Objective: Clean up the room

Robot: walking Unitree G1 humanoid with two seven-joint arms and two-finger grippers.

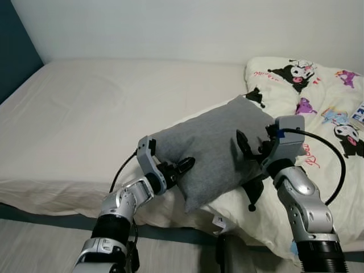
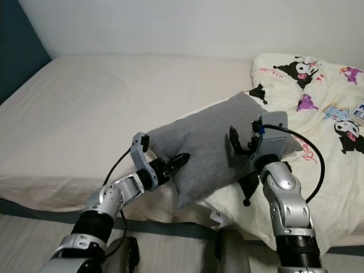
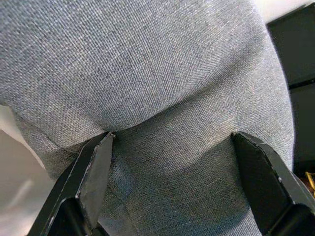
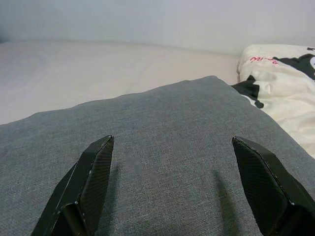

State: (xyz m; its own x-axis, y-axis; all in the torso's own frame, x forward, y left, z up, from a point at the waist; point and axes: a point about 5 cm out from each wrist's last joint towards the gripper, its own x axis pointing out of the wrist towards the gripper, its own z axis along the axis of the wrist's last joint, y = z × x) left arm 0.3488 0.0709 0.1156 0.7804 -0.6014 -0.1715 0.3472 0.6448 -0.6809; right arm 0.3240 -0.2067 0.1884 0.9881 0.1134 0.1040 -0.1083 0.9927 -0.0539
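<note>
A grey pillow [image 1: 210, 145] lies tilted at the near edge of the bed, partly on a cartoon-print quilt [image 1: 318, 96]. My left gripper [image 1: 181, 169] is open at the pillow's near left corner. In the left wrist view its fingers [image 3: 93, 167] are spread wide and press into the grey cloth [image 3: 162, 73] bulging between them. My right gripper [image 1: 245, 151] is open at the pillow's right end. In the right wrist view its fingers [image 4: 91, 172] lie just over the pillow's flat top [image 4: 167, 123].
The cream mattress [image 1: 102, 108] stretches bare to the left and back. The quilt covers the bed's right side and hangs over the front edge. A dark blue panel [image 1: 14, 57] stands at the far left, and a white wall behind. Grey floor [image 1: 34, 244] lies below.
</note>
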